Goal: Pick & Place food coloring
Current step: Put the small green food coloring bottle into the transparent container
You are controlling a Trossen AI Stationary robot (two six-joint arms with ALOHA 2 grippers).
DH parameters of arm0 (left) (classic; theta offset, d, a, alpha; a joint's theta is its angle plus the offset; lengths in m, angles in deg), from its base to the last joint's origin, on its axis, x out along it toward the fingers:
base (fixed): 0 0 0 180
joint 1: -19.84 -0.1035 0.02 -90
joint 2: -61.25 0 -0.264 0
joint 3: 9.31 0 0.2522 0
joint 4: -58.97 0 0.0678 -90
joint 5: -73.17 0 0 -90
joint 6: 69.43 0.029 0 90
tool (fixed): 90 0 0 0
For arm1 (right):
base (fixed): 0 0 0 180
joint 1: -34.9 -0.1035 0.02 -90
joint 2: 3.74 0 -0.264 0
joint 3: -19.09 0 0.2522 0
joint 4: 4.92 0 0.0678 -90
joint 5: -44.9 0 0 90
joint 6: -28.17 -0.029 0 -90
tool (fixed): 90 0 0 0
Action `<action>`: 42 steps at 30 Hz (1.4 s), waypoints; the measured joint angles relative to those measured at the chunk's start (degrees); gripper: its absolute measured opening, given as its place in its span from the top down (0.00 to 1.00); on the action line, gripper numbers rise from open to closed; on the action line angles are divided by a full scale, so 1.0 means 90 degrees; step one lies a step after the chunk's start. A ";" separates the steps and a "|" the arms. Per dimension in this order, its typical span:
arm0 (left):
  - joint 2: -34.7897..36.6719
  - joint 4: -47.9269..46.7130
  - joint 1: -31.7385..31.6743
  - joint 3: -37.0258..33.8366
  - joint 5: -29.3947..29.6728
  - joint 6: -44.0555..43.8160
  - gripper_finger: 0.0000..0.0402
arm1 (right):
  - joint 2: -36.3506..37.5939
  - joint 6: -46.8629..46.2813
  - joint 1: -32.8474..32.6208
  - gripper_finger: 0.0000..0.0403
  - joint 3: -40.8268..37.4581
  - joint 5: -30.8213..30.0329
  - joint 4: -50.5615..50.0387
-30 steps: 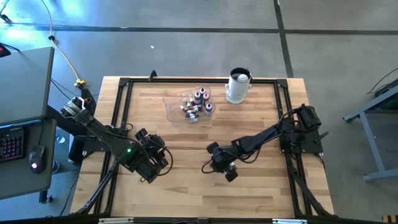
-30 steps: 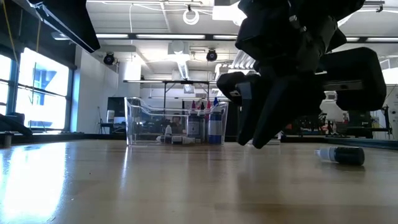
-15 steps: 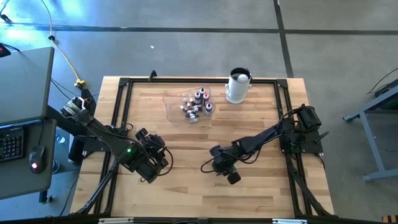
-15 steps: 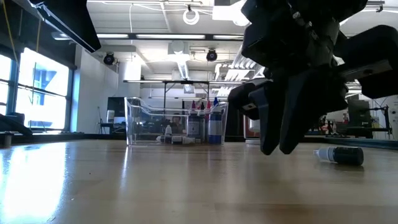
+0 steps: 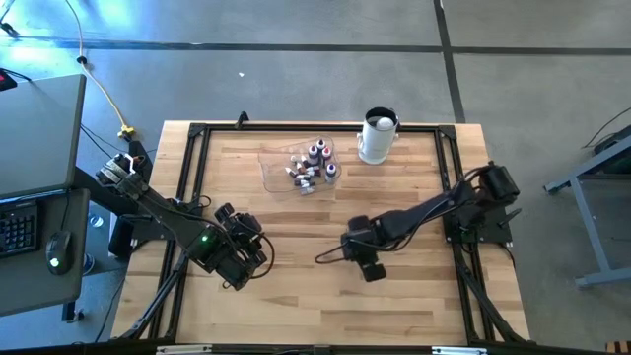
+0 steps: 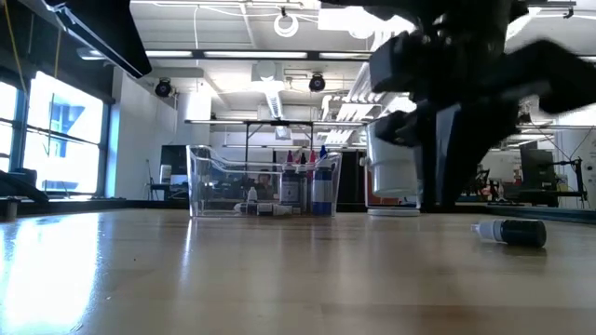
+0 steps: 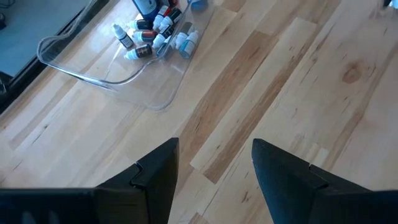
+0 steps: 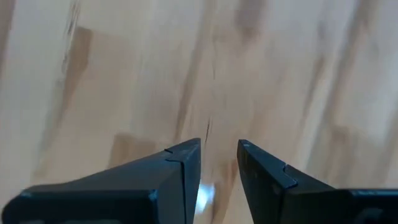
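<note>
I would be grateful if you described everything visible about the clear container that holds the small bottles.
The clear container is a shallow, open-topped tray with rounded corners that looks like transparent plastic. It rests flat on the wooden table toward the far edge, left of the white cylindrical container. The food coloring bottles are clustered at one end, some upright, some lying down; the rest of its floor is bare. Neither gripper touches it.

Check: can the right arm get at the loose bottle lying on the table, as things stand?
Probably yes. The loose bottle lies on its side on bare wood, apart from the clear tray and the white container. The right gripper hangs low over the table, open a little and empty, with nothing visible blocking it.
</note>
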 joint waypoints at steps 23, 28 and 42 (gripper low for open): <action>-0.0002 0.0108 -0.0005 0.0001 0.0143 0.0000 0.50 | -0.0100 -0.2649 -0.0310 0.75 0.0189 0.0532 -0.1030; -0.0002 0.0110 -0.0003 0.0001 0.0142 0.0000 0.50 | -0.0102 -0.2725 -0.0308 0.75 -0.0408 0.0702 -0.0357; -0.0002 0.0164 -0.0004 0.0002 0.0138 -0.0002 0.50 | -0.0005 -0.2227 -0.0379 0.81 -0.1368 0.0249 0.1160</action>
